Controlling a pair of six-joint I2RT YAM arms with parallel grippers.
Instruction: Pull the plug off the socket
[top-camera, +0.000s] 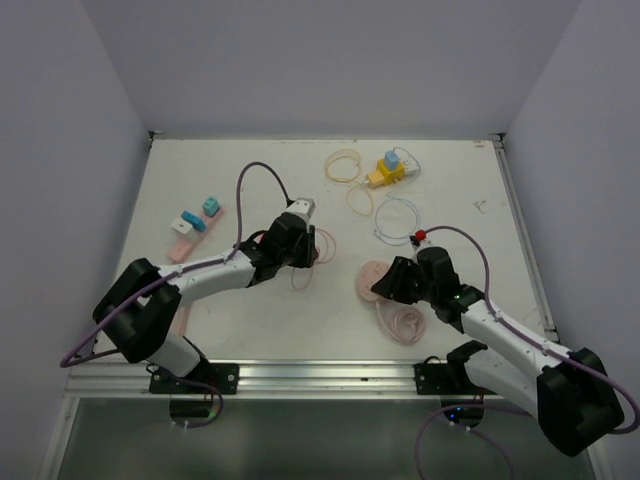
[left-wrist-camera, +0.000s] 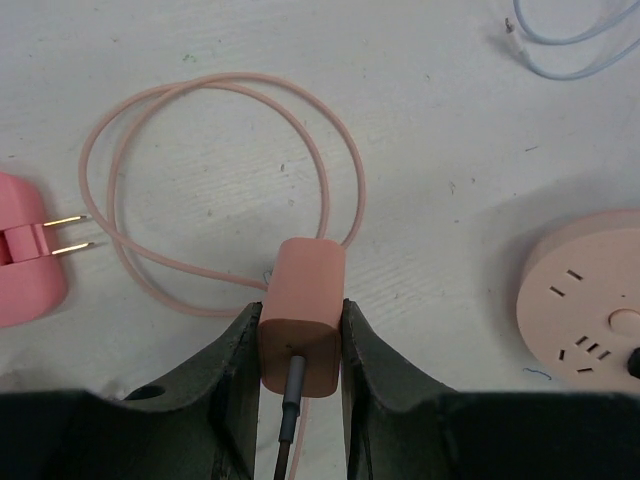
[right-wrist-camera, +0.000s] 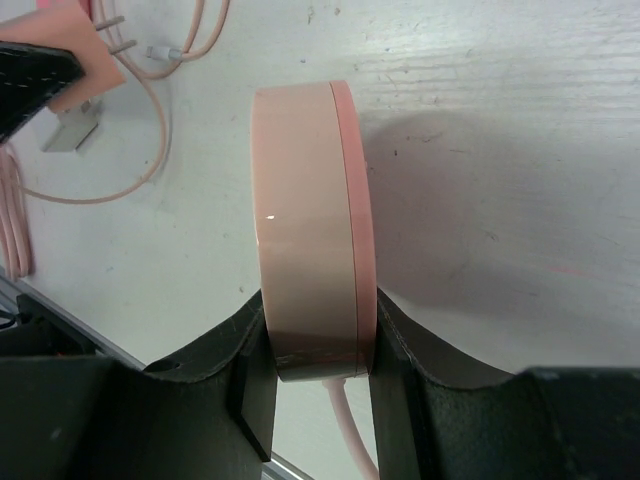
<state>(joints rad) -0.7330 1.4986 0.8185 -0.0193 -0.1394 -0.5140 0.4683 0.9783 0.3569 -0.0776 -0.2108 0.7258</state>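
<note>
Grips the pink plug (left-wrist-camera: 303, 290) in the left gripper (left-wrist-camera: 300, 310), with the dark fingers (left-wrist-camera: 235, 365) closed flat against its two sides and a grey lead (left-wrist-camera: 290, 395) at its near end. Holds it just left of the middle of the table (top-camera: 450, 200), over a loop of pink cable (left-wrist-camera: 215, 80), apart from the socket (right-wrist-camera: 305, 220), with bare white tabletop between the two. Shows two metal prongs (right-wrist-camera: 118, 32) on the plug in the right wrist view, bare and in no slot. Clamps the round pink socket edge-on in the right gripper (right-wrist-camera: 318, 320), jaws pressed against its two flat faces, to the right of the plug and a little nearer. Shows empty slots on the socket's face in the left wrist view. Unclear whether the socket rests on the table or hangs just off it. Finds a second pink plug (left-wrist-camera: 25, 265) with two bare prongs lying just beside the cable loop. Finds a coil of pink cable (top-camera: 402, 322) on the near side of the right gripper. Finds, far right, a yellow block (top-camera: 388, 172) with a blue top, and, to the left, a pink strip (top-camera: 180, 248) with a white and a teal block on it
</note>
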